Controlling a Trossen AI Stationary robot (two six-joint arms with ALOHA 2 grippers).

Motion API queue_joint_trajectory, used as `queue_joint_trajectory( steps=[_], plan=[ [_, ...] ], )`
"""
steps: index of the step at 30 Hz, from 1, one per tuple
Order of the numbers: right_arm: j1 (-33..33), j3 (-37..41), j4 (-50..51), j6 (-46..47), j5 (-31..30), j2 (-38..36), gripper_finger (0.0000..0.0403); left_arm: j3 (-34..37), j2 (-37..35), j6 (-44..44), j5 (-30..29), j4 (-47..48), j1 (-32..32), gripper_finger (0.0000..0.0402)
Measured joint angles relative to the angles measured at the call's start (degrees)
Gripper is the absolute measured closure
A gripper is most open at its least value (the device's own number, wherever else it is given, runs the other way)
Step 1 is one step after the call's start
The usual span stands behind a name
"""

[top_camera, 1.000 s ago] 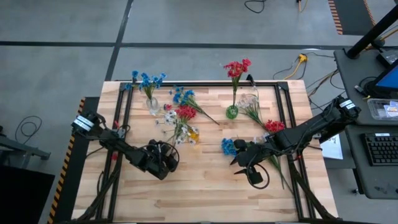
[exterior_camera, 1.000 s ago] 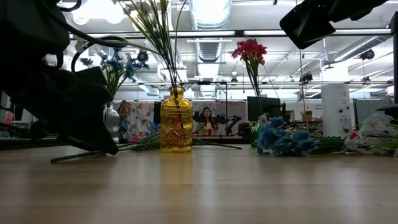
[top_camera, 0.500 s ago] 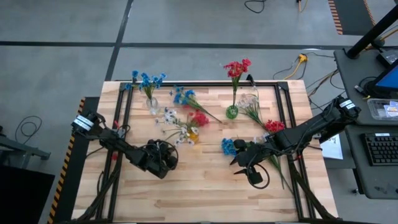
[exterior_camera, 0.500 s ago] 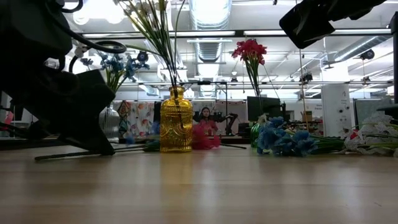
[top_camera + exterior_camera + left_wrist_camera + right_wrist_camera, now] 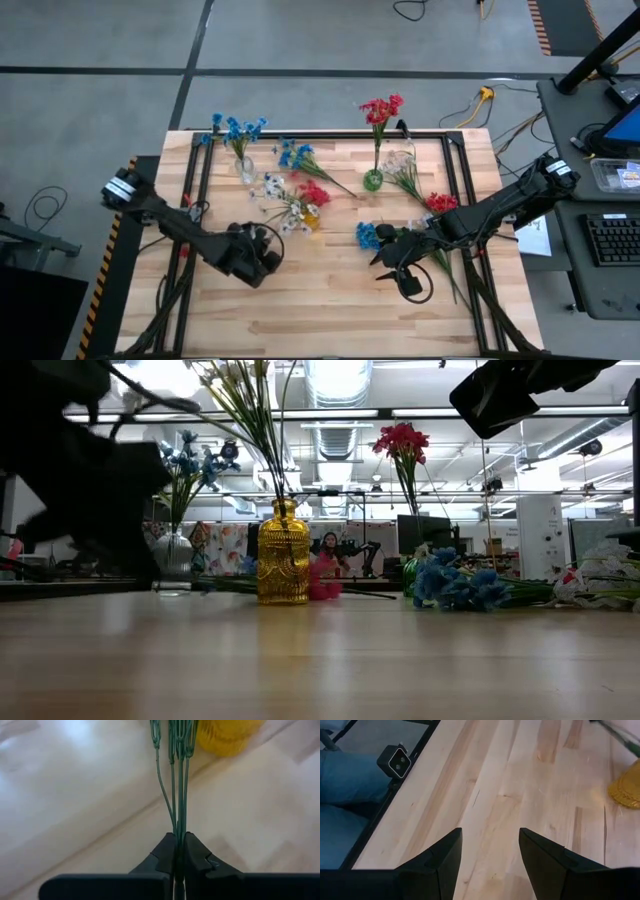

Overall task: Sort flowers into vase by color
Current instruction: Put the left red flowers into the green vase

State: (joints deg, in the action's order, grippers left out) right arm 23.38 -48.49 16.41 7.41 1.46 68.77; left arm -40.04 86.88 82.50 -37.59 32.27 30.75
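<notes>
Thin green stems [image 5: 177, 795] of a red-blossomed sprig [image 5: 314, 192] are seen clamped between the closed fingers of the left gripper [image 5: 179, 851], which is held low over the front-left part of the light wooden table [image 5: 330, 300]. The sprig's red head lies on the boards just beside the amber glass vase [image 5: 283, 555], which is filled with white-flowered stems [image 5: 272, 187]. A clear glass vase [image 5: 245, 168] with blue blossoms is placed near the back-left corner, and a green glass vase [image 5: 372, 180] with red blossoms [image 5: 402, 439] is placed toward the back centre. A loose blue sprig [image 5: 297, 157] is laid between these two vases. Another blue cluster [image 5: 368, 236] is seen lying just beside the right gripper [image 5: 489, 851], whose fingers are held apart with nothing between them, above bare boards at the table's front right. A further red sprig [image 5: 440, 202] and a white sprig [image 5: 398, 163] are laid near the right arm.
</notes>
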Motion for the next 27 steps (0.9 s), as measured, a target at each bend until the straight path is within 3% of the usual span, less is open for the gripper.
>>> queue_joint_trajectory(
  steps=[8, 14, 18, 27],
  plan=[
    [0.0, 0.0, 0.0, 0.2, 0.0, 0.0, 0.0213, -15.0, -3.2, 7.2, 9.2, 35.5, 4.2, 0.0402],
    [0.0, 0.0, -0.3, 0.1, 0.0, 0.0, 0.0213, -28.0, -3.4, 10.3, 11.8, 53.9, 8.5, 0.0401],
    [0.0, 0.0, -0.3, 0.1, 0.0, 0.0, 0.0213, -35.7, -3.1, 10.7, 17.1, 57.7, 11.0, 0.0401],
    [0.0, 0.0, -0.2, 0.0, 0.1, 0.0, 0.0213, -46.8, -2.4, 11.0, 36.7, 57.6, 16.0, 0.0401]
  ],
)
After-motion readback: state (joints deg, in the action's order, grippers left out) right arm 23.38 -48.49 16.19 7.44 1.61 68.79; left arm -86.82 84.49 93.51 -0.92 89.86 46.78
